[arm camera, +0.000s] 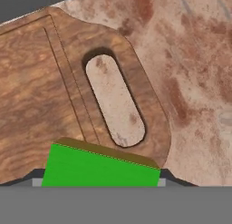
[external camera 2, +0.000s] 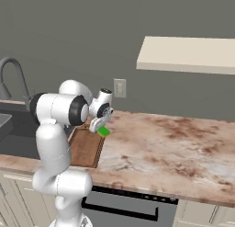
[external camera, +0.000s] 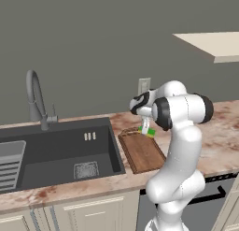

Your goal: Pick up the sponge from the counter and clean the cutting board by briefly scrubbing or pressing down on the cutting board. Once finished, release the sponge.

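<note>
Hand view has the claw (arm camera: 100,182) closed on the sponge (arm camera: 99,168), green face showing, right over the handle end of the board (arm camera: 41,100), next to its slot. From the right base view the sponge (external camera 2: 104,131) hangs at the board's (external camera 2: 85,148) far end on the table (external camera 2: 170,148), beside the sink (external camera: 60,155); whether it touches the wood is unclear.

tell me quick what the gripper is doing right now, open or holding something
Gripper: shut on the sponge, held over the handle end of the cutting board.
</note>
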Controlling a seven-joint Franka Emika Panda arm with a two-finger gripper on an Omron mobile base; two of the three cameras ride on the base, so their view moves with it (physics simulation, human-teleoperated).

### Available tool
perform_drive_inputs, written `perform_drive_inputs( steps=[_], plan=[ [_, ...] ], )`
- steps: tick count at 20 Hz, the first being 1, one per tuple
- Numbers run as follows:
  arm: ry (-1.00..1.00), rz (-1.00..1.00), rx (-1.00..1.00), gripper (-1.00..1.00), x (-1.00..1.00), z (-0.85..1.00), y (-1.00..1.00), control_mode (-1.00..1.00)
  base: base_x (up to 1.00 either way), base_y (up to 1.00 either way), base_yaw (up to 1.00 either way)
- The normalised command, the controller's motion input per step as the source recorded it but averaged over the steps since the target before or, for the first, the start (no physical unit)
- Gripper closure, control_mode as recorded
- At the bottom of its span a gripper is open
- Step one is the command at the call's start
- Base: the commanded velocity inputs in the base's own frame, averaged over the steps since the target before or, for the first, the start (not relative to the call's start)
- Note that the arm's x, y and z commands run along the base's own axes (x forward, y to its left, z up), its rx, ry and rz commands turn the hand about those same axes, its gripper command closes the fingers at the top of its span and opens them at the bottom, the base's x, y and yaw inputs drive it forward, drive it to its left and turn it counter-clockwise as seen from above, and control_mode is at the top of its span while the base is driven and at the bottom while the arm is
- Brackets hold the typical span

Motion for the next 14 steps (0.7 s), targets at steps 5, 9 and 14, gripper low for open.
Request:
perform_drive_inputs(
  steps=[5, 9, 14],
  plan=[
    [0.00, 0.04, 0.00, 1.00, 0.37, -0.24, 0.55, -1.00, 0.00, 0.00, 0.00],
    [0.00, 0.01, 0.00, 1.00, -0.20, -0.27, 0.71, -1.00, 0.00, 0.00, 0.00],
    [0.00, 0.00, 0.00, 1.00, -0.38, -0.17, 0.73, -1.00, 0.00, 0.00, 0.00]
  ],
)
